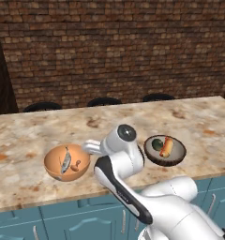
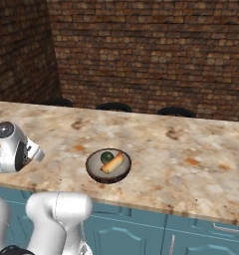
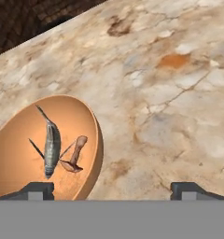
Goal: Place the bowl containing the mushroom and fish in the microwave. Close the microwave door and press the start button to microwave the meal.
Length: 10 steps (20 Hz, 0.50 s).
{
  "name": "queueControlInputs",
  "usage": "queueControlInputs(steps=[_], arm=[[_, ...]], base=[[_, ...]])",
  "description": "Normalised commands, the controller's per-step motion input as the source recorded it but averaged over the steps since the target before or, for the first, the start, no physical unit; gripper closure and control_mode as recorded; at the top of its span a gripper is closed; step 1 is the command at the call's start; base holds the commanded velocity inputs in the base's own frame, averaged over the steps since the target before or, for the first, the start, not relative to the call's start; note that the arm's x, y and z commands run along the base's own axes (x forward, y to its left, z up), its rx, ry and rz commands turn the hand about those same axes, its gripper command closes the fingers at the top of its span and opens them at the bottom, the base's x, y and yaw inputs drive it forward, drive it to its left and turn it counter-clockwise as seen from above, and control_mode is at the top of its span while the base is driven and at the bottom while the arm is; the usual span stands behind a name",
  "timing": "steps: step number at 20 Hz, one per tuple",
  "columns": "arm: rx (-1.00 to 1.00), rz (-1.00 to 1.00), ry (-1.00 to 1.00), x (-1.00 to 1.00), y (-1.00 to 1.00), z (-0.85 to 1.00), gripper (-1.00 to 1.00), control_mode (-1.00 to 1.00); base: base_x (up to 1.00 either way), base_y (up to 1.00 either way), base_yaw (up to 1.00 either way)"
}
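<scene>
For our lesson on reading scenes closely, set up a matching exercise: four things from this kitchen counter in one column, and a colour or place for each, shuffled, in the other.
Things:
1. bowl
2. fish
3. dark bowl
4. gripper

Descriptions:
A. grey-silver, lying in the orange-tan dish
B. holds green and red-orange food
C. orange-tan, near the counter's front edge
D. open, above the counter beside the orange-tan dish

Pairs: 1-C, 2-A, 3-B, 4-D
</scene>
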Motion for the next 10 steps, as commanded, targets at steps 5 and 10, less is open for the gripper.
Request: queueControlInputs(steps=[5,10], arm=[[0.09,0.00,0.05,0.03,0.44,-0.15,-1.00,-1.00],[0.00,0.00,0.14,0.13,0.00,-0.11,-1.00,-1.00]], base=[[0.00,0.00,0.00],[0.00,0.00,0.00]])
